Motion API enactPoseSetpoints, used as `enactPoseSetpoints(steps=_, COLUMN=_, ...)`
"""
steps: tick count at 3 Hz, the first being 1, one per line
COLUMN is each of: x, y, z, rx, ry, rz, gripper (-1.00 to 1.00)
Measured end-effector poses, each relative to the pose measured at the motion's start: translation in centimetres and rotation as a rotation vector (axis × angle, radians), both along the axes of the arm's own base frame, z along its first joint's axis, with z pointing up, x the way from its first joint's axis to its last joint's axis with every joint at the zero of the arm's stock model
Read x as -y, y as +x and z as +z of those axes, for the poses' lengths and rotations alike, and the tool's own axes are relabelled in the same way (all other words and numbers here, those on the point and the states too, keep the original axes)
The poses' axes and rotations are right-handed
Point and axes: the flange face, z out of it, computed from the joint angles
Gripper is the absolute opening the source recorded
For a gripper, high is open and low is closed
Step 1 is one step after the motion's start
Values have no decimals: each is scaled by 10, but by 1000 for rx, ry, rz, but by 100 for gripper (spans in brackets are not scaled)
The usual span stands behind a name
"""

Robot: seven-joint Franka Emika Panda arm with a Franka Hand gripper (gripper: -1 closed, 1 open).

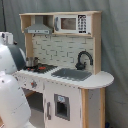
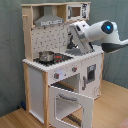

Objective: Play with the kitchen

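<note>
The kitchen is a child-size toy of white panels and light wood. It has a grey hood, a microwave, a black faucet, a sink and a red-black stovetop with a small metal pot. In the second exterior view the oven door hangs open and the pot sits on the stovetop. My gripper hovers in front of the counter, at the second exterior view's right of the pot, in front of the backsplash. It touches nothing that I can see.
The white arm fills the first exterior view's left and hides part of the kitchen's front. A grey curtain hangs behind the kitchen. The floor is light wood. Knobs sit under the stovetop.
</note>
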Motion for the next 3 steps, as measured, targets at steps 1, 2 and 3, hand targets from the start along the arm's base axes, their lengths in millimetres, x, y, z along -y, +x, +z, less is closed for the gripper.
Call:
enactPoseSetpoints(steps=1, x=0, y=15, z=2, rx=-74, ry=-6, rz=10, gripper=100)
enactPoseSetpoints(steps=2, x=-2, y=28, z=2, rx=-145, ry=-17, rz=17, gripper=100)
enactPoseSetpoints(steps=3, x=-2, y=40, z=2, rx=-214, ry=-34, rz=16, gripper=100)
